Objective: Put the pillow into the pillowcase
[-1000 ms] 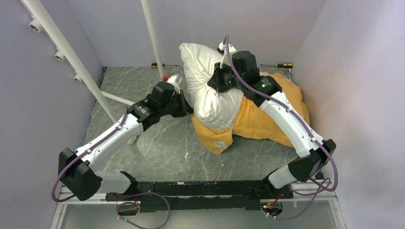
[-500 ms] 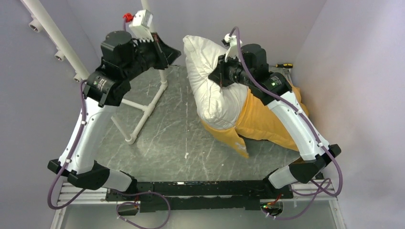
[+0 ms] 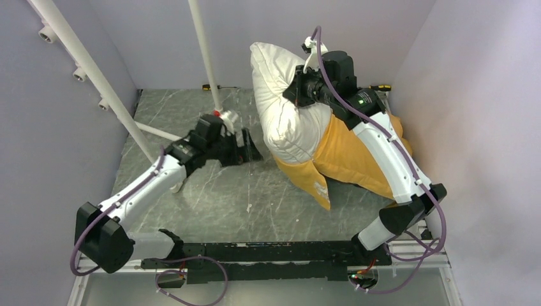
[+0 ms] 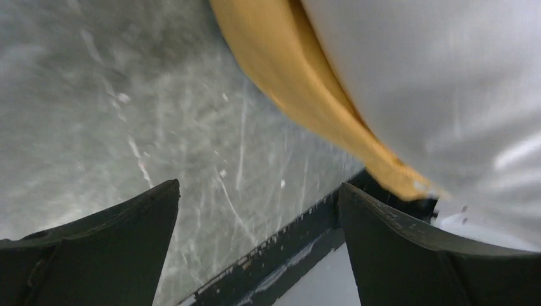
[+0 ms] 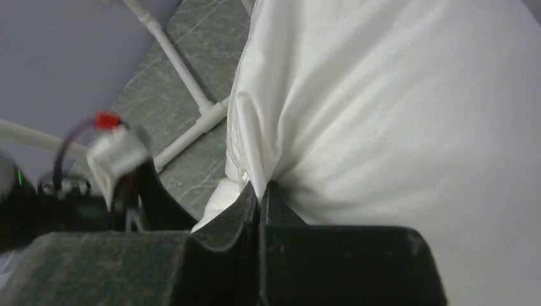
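Observation:
The white pillow [image 3: 284,105] stands upright at the back of the table, its lower end inside the yellow-orange pillowcase [image 3: 348,156]. My right gripper [image 3: 296,92] is shut on a fold of the pillow [image 5: 395,108] and holds it up; its jaws [image 5: 260,191] pinch white fabric. My left gripper [image 3: 250,148] hangs low over the table just left of the pillowcase's near corner, open and empty. In the left wrist view the pillowcase edge [image 4: 306,95] and pillow [image 4: 446,83] lie ahead of the spread fingers [image 4: 395,255].
A white pipe frame [image 3: 204,51] rises at the back left, with a foot [image 3: 156,131] on the grey marbled table [image 3: 217,191]. A screwdriver [image 3: 381,87] lies at the back right. Walls close in on both sides. The black arm rail [image 3: 268,255] runs along the near edge.
The left arm swung up high at the back left, then came back down beside the pillowcase with its gripper now open. The right gripper lifted the pillow a little higher.

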Action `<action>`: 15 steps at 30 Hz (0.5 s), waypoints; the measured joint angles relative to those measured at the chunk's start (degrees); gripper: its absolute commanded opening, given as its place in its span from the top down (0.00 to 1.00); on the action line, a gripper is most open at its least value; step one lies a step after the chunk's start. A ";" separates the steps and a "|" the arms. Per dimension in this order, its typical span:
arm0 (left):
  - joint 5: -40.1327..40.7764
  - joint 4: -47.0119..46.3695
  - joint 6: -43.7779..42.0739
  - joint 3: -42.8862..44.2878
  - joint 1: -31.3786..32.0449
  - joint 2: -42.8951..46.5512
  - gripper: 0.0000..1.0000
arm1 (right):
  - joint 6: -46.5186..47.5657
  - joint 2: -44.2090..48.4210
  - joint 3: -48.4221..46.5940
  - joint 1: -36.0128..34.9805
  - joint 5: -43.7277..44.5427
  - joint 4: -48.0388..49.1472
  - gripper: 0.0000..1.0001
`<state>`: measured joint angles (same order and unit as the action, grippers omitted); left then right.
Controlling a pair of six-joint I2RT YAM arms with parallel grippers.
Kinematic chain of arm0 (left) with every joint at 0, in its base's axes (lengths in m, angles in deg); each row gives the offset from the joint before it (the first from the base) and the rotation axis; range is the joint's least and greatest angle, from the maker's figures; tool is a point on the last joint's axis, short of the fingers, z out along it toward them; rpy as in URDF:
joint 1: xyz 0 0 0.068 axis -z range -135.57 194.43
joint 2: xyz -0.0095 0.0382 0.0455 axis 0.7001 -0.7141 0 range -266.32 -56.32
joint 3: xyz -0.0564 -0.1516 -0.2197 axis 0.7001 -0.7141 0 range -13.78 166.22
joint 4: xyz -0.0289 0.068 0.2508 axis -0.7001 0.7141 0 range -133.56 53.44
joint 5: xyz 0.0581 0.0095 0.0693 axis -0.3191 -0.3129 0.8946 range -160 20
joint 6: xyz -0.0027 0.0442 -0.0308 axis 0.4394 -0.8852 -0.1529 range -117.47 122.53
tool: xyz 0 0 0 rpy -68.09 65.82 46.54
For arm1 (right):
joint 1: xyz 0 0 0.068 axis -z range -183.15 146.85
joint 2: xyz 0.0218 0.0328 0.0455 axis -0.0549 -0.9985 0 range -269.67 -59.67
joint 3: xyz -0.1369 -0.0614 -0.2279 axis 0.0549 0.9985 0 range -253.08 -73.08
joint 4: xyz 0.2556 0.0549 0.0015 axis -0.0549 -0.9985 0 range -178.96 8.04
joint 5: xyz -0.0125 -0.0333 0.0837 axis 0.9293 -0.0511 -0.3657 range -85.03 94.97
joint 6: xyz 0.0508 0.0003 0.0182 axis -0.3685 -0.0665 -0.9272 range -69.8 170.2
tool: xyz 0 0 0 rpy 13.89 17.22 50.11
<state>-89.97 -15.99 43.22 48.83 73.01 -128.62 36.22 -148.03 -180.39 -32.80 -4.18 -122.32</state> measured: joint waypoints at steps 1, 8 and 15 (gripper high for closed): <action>1.42 -0.42 0.02 -1.36 2.43 0.09 0.04 | -0.42 -0.46 0.00 0.17 -0.26 0.20 1.00; 18.14 -8.98 -1.07 -2.56 30.75 -0.57 0.03 | -3.69 -2.97 0.00 0.52 -1.05 1.18 1.00; 40.57 -5.53 -0.55 15.30 47.04 -18.43 0.02 | -5.33 -3.06 0.46 0.96 -1.03 2.08 1.00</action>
<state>-49.40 -21.52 42.67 64.13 120.05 -147.04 30.89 -151.09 -179.93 -31.83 -5.20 -120.24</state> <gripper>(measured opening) 0.974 0.022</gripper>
